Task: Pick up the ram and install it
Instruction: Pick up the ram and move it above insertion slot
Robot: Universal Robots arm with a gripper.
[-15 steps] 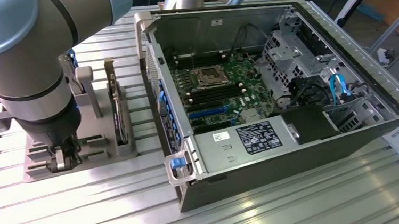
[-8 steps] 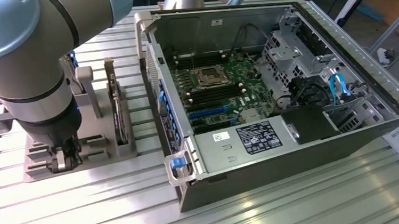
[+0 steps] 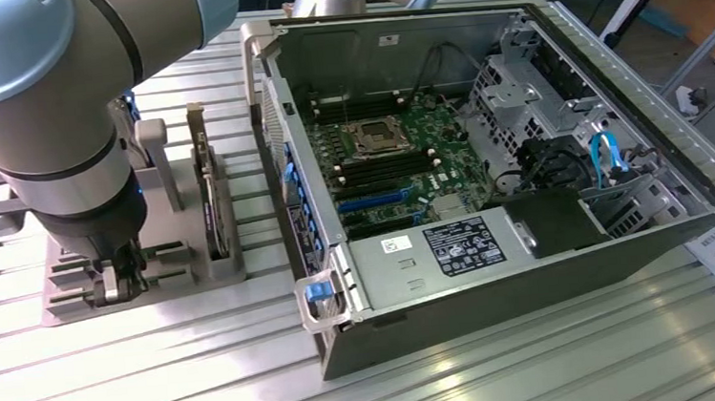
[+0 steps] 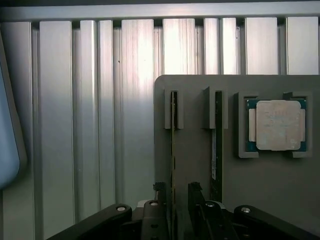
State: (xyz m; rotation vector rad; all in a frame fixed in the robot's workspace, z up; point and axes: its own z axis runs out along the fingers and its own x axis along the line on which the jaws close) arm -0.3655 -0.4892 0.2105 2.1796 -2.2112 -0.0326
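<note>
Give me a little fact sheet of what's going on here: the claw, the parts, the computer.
gripper: open, straddling the ram
ram: on edge in the grey holder, not lifted
holder: also carries a second stick and a processor
case: open, motherboard showing, on the exterior view's right of the holder

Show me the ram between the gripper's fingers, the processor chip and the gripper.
ram (image 4: 173, 135): wrist view, visible long edge of the strip.
processor chip (image 4: 277, 125): wrist view, middle of its silver lid.
gripper (image 4: 177, 187): wrist view, midway between its fingertips.
</note>
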